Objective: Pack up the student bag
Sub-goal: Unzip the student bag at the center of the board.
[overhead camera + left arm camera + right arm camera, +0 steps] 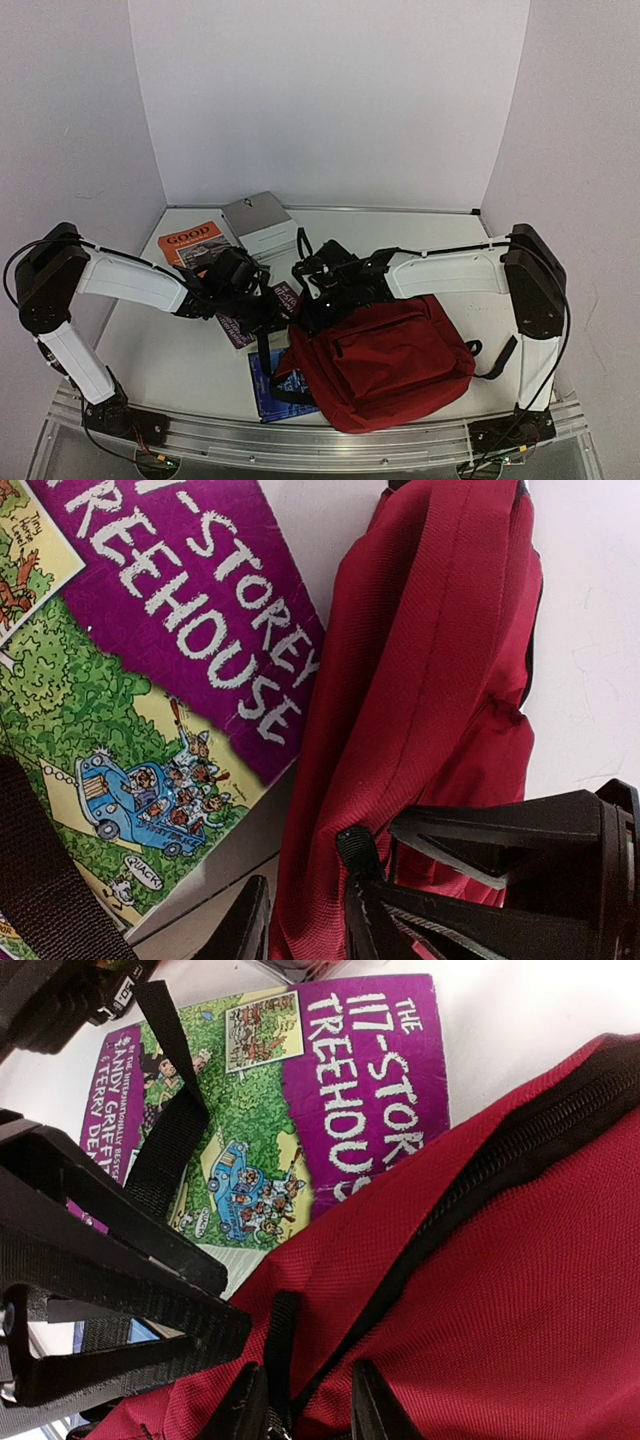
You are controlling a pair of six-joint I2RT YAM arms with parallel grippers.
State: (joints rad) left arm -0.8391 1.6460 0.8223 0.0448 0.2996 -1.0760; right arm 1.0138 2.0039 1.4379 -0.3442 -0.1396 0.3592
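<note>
Student bag (385,360) lies flat on the counter (150,350), close to its near edge and partly over the treehouse book (330,1090) and blue book (268,385).

Step, as I judge it: taking hold of the bag's top to open it; the zip (480,1175) looks closed.

Left tool (300,900) stands narrow around a red fabric fold. Right tool (305,1405) straddles a black tab. I can't tell whether either bites.

Next: firm pinches, then lift gently.

Room: bare counter to the left, books behind, walls on three sides.
</note>
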